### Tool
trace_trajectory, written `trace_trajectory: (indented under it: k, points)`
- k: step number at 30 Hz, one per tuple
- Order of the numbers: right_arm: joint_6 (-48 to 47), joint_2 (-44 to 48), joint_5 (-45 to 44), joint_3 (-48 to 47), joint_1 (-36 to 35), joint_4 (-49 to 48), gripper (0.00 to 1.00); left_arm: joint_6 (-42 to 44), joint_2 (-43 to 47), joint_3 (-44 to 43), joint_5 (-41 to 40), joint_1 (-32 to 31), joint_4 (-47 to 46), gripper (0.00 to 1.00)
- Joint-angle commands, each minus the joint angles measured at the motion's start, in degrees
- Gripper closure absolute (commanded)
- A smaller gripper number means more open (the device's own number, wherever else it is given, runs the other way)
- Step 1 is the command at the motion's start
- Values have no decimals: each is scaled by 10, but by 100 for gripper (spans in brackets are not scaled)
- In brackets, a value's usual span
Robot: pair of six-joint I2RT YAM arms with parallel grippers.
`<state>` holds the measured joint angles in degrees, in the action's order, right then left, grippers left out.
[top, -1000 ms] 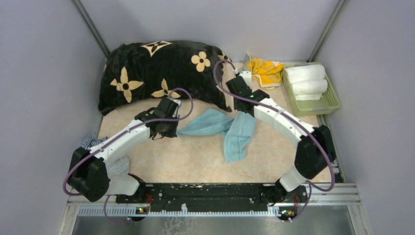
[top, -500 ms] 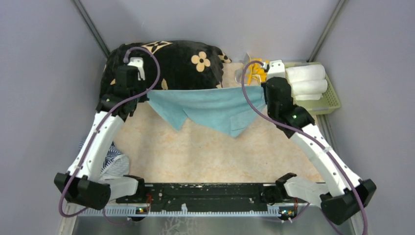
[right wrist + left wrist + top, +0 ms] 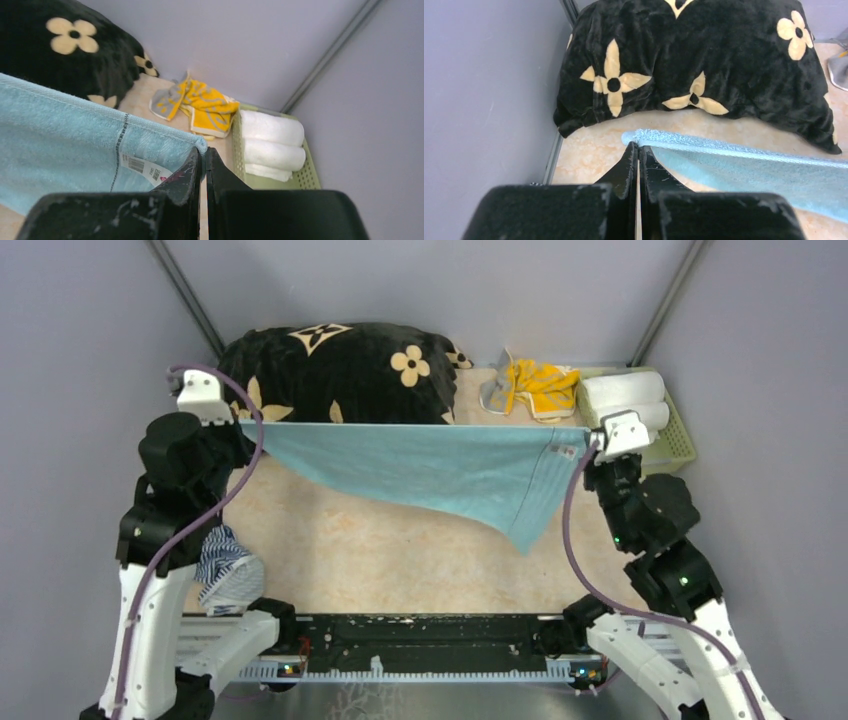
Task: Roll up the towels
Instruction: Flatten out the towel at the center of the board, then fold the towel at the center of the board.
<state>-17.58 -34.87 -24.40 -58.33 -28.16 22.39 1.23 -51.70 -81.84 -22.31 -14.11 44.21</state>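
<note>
The light blue towel (image 3: 430, 465) hangs stretched in the air between my two arms, its top edge taut and a corner drooping toward the table at lower right. My left gripper (image 3: 638, 147) is shut on the towel's left top corner (image 3: 636, 136). My right gripper (image 3: 202, 152) is shut on the right top corner (image 3: 165, 142), beside the white label. In the top view the left gripper (image 3: 243, 427) and right gripper (image 3: 585, 443) are level with each other. A grey-and-yellow towel (image 3: 530, 385) lies crumpled at the back; the right wrist view shows it too.
The big black cushion with cream flowers (image 3: 340, 370) fills the back left, behind the stretched towel. A green basket (image 3: 680, 445) holding white rolled towels (image 3: 622, 390) stands at the back right. A blue-and-white striped cloth (image 3: 225, 565) lies by the left arm's base. Grey walls close both sides.
Both arms have lifted and swung apart, pulling the light blue towel from a heap on the table into a wide taut sheet in the air.
</note>
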Motion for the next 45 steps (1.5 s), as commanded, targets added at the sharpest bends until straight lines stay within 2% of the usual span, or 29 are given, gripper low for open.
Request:
trace_trajectory:
  k: [1,4,11,15,19,25,30,35,41,45]
  points:
    - [-27,47,87,-60,4,76,100,9,43,-15,-20,7,58,100]
    - [-12,58,128,-70,5,97,100,0,61,-4,1,7,74,100]
    - [23,-2,105,16,5,66,100,-32,23,79,66,7,58,100]
    - [40,-81,19,96,6,-43,100,-55,-39,157,120,7,-14,100]
    - [69,-206,31,144,61,-156,100,-50,-131,209,135,10,-117,100]
    - [89,-338,36,160,145,-298,100,-36,-316,167,140,36,-190,100]
    - [63,-397,42,163,172,-386,100,-30,-387,133,154,56,-235,100]
    - [18,-421,80,163,181,-422,100,-18,-416,121,170,58,-253,100]
    - [18,-383,101,178,181,-362,100,-18,-395,135,163,61,-243,100]
    - [12,-353,74,233,182,-426,100,-20,-373,165,154,66,-267,100]
